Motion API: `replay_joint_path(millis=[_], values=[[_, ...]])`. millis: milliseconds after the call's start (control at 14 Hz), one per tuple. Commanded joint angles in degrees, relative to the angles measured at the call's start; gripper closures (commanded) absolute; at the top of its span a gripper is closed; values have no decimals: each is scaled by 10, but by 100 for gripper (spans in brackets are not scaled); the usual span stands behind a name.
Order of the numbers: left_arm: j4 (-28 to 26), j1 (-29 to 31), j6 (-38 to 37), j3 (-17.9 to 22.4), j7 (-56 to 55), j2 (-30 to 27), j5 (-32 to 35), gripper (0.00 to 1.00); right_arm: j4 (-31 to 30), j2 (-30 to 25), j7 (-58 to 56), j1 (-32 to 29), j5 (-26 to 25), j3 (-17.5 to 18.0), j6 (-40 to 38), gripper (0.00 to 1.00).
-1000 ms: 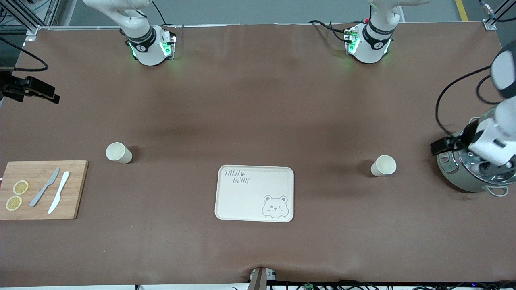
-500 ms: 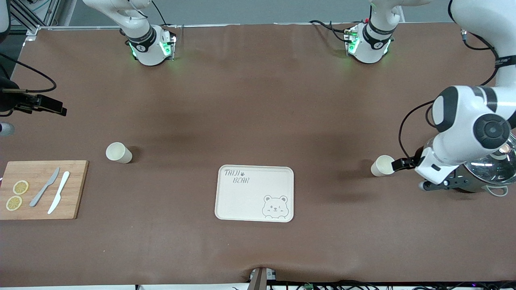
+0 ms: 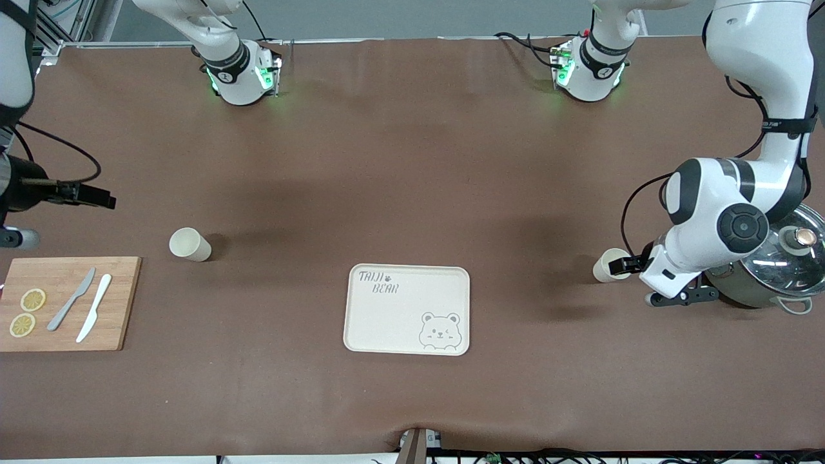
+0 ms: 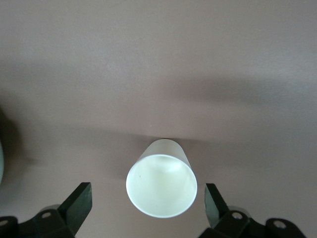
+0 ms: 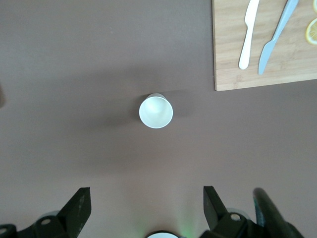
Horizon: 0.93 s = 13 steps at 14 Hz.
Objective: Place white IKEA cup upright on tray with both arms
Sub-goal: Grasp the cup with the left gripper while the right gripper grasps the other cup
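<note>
The cream tray (image 3: 387, 316) with the bear drawing lies in the middle of the table, with nothing on it. One white cup (image 3: 604, 269) stands toward the left arm's end, mouth up. My left gripper (image 3: 624, 265) is open above it. In the left wrist view the cup (image 4: 161, 186) appears between the spread fingers (image 4: 79, 203) of the left gripper (image 4: 148, 192). A second white cup (image 3: 189, 245) stands toward the right arm's end. My right gripper (image 3: 97, 196) is open and empty high in the air, still well away from it. The right wrist view shows this cup (image 5: 155, 111) apart from the right gripper (image 5: 146, 197).
A wooden cutting board (image 3: 64, 338) with two knives (image 3: 84, 306) and lemon slices (image 3: 27, 312) lies at the right arm's end, nearer to the front camera than the second cup. A steel pot with a glass lid (image 3: 776, 274) stands at the left arm's end, beside the left wrist.
The left arm has swung from over the pot toward the tray, bringing its gripper above the cup. The right gripper has moved in over the table toward the second cup.
</note>
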Motion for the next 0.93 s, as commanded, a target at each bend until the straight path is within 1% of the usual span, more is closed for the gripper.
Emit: replay_joint_path(millis=[0,214,500,571,714,786,857], values=[[-3,5,12,-4,-9,13,6,0,-50,12,6,-12,6,5,54,0],[-26,10,12,-4,-8,11,6,0,-154,7,4,-24,6,5,169,0],[-50,13,12,-4,-8,-1,6,0,-247,5,6,-25,6,5,256,0],[-51,13,12,-4,-8,-1,6,3,-275,2,7,-24,6,5,289,0],[-53,12,12,-4,-8,3,6,17,-311,2,7,-24,6,4,336,0],[-53,12,12,-4,-8,7,6,28,-320,4,6,-27,6,4,345,0],[-53,12,12,-4,-8,9,6,47,-329,5,6,-35,6,4,358,0]])
